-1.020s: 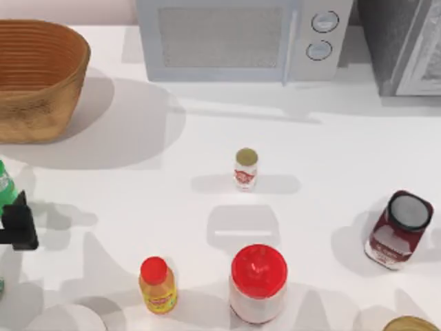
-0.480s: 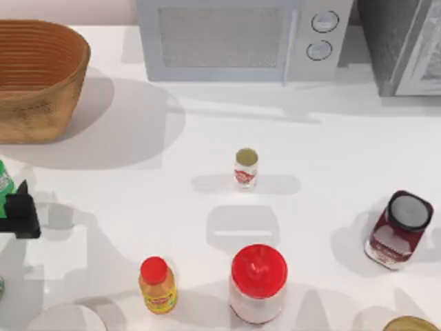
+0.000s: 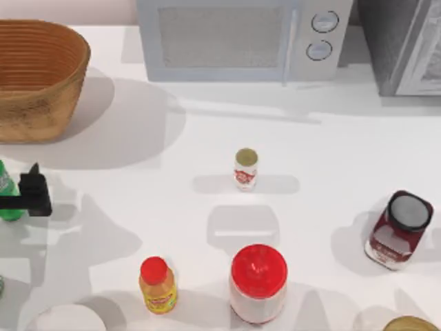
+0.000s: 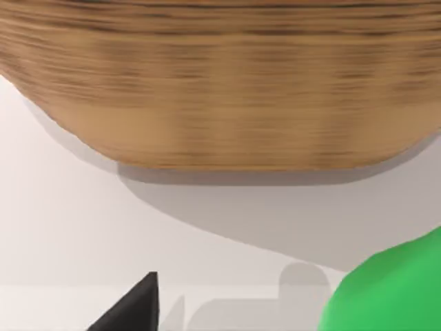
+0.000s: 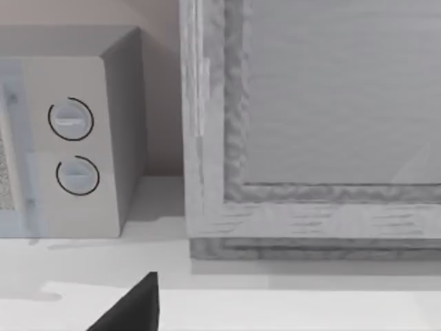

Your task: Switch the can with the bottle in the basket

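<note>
Where the top view meets its left edge, my left gripper [image 3: 31,195] sits over the white counter [image 3: 331,152], at the small bright green translucent plastic bottle [image 3: 7,196], whose body pokes out beside the black jaws, but the jaws are not closed on it. Since the frame a second ago this gripper has travelled up the picture without the bottle, nearer the large round orange-brown woven wicker basket [image 3: 38,79] at the far left corner, though still apart from it. The small slim white can with red label marks and an olive-gold top [image 3: 246,168] stands upright mid-counter, unmoved, well apart from the basket. Nearer the front edge, the small yellow bottle with a red cap [image 3: 157,284], the big red-lidded white jar [image 3: 258,283] and, to the right, the dark red black-lidded jar [image 3: 397,229] are also where they were. A grey microwave [image 3: 241,38] stands at the back.

In the left wrist view, the basket's ribbed wall [image 4: 220,83] looms close, with the green bottle [image 4: 389,289] at the corner.

In the right wrist view, my parked right arm faces the microwave's dials [image 5: 72,145]; I cannot tell how its jaws stand.
</note>
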Available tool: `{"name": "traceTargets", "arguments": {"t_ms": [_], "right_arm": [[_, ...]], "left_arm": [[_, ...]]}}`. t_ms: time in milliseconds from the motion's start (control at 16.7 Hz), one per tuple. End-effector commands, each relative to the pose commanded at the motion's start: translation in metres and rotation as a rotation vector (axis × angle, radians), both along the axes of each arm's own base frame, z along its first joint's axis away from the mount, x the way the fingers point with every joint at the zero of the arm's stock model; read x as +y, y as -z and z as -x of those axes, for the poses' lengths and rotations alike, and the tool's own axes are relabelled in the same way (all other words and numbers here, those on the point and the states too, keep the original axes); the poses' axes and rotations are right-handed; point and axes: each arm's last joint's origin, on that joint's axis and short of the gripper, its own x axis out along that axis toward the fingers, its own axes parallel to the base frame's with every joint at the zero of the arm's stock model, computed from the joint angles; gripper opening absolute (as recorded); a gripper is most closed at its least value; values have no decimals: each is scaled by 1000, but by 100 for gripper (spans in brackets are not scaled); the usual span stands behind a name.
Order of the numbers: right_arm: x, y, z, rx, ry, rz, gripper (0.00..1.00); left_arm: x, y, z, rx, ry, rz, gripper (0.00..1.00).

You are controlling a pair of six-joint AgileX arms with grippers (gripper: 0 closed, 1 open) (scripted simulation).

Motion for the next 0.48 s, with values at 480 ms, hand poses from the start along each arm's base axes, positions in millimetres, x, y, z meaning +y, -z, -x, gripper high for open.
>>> {"name": "traceTargets", "arguments": {"t_ms": [480], "right_arm": [[0,0,0,0,0,0,100]], "left_arm": [[1,4,-1,3,0,0,85]]}}
